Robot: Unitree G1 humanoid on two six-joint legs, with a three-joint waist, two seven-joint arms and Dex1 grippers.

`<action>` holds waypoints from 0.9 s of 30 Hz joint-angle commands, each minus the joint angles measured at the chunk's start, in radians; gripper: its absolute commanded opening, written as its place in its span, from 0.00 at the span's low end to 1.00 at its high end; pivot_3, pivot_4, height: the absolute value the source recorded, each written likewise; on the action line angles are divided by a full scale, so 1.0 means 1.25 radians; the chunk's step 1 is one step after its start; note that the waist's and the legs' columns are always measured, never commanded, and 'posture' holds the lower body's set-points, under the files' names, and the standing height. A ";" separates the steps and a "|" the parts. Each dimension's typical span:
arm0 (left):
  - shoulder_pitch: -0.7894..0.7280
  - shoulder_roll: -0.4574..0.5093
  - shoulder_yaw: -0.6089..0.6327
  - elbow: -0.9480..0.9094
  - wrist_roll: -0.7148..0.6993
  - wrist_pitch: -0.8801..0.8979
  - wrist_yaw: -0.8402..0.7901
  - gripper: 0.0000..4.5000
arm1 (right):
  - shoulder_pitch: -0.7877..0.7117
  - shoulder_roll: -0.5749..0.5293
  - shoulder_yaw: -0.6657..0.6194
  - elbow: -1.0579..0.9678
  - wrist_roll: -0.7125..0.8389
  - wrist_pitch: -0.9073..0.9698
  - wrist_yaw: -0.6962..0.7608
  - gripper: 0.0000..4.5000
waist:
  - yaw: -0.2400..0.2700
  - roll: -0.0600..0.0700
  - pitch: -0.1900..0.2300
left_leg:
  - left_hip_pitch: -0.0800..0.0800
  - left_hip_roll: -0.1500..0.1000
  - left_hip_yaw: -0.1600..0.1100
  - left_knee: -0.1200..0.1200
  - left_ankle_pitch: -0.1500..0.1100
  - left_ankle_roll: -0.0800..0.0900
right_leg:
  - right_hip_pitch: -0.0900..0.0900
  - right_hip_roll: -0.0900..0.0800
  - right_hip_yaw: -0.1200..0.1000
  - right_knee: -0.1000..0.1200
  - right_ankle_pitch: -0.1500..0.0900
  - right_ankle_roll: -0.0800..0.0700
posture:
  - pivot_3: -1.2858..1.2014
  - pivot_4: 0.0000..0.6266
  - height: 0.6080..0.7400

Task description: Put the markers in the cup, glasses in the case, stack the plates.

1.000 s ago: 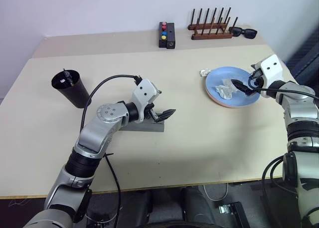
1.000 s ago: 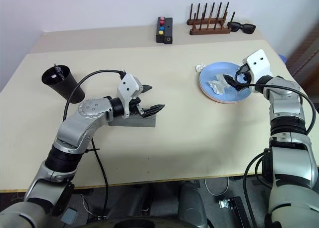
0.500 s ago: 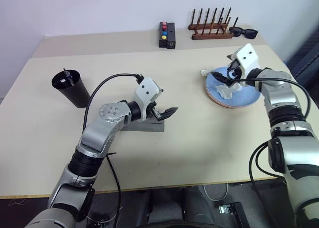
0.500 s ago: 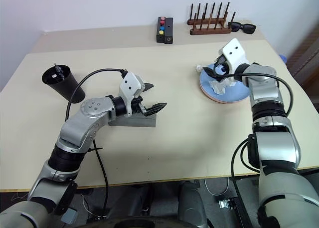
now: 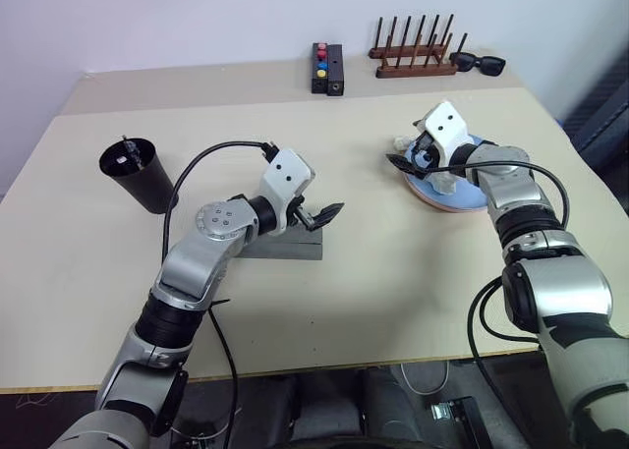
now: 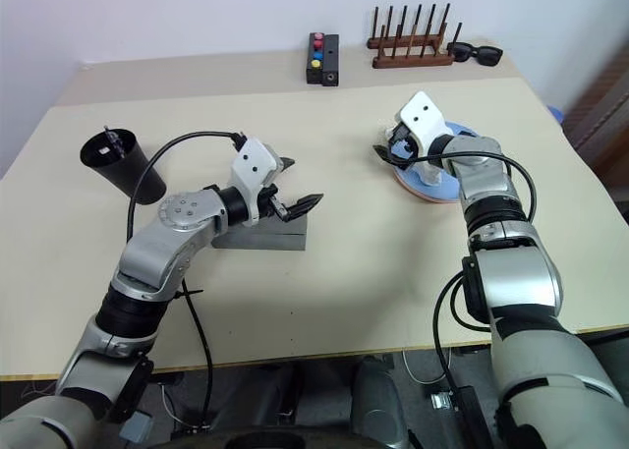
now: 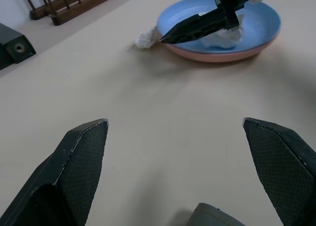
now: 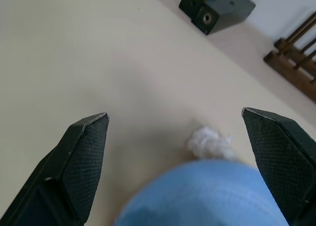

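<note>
Left gripper (image 5: 319,216) hangs just above the right end of the case (image 5: 280,247), fingers spread wide, nothing between them. Case is shut, long axis running left-right across the table (image 5: 393,272), near centre-left.

Right gripper (image 5: 405,151) sits over the left rim of the plates (image 5: 462,196), jaws apart and empty, pointing toward the table's left side. Plates are already stacked: blue on top, pink edge showing underneath, right side of the table. Crumpled clear-white stuff lies in the blue plate (image 7: 224,35); can't tell what it is. A small white wad (image 8: 210,142) lies on the table just beside the plate's left rim.

Cup (image 5: 138,174) stands far left, tilted outward in view, rim up, with a marker (image 5: 128,150) sticking out of the mouth, roughly upright. Second marker not discernible inside the dark cup.

No readable writing anywhere. Button box (image 5: 327,68) at the back shows red, yellow and blue buttons; the right wrist view adds a round socket on its end face (image 8: 207,18). Wooden rack (image 5: 413,51) and sunglasses (image 5: 479,64) sit at back right.

Left wrist view shows the right gripper's fingers (image 7: 197,25) from the front, crossing the plate rim.
</note>
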 commanded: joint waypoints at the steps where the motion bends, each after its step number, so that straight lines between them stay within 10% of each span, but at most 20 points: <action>1: -0.014 -0.007 0.012 -0.012 0.019 -0.022 0.021 1.00 | -0.031 0.002 0.029 0.007 -0.055 -0.057 -0.084 0.98 | 0.000 0.000 0.000 | 0.000 0.000 0.000 0.000 0.000 0.000 | 0.000 0.000 0.000 0.000 0.000 0.000 | 0.52 0.24 1.00; 12: -0.011 -0.015 0.019 -0.020 0.040 -0.007 0.057 1.00 | -0.059 0.022 0.160 0.077 -0.241 -0.072 -0.346 0.98 | -0.002 0.000 0.000 | 0.000 0.000 0.000 0.000 0.000 0.000 | -0.001 0.000 0.000 0.000 0.000 0.000 | 0.52 0.24 1.00; 27: -0.001 -0.020 0.023 -0.039 0.036 0.008 0.072 1.00 | -0.098 0.046 0.259 0.117 -0.357 0.011 -0.427 0.98 | -0.002 0.000 0.000 | 0.000 0.000 0.000 0.000 0.000 0.000 | -0.001 0.000 0.000 0.000 0.000 0.000 | 0.52 0.24 1.00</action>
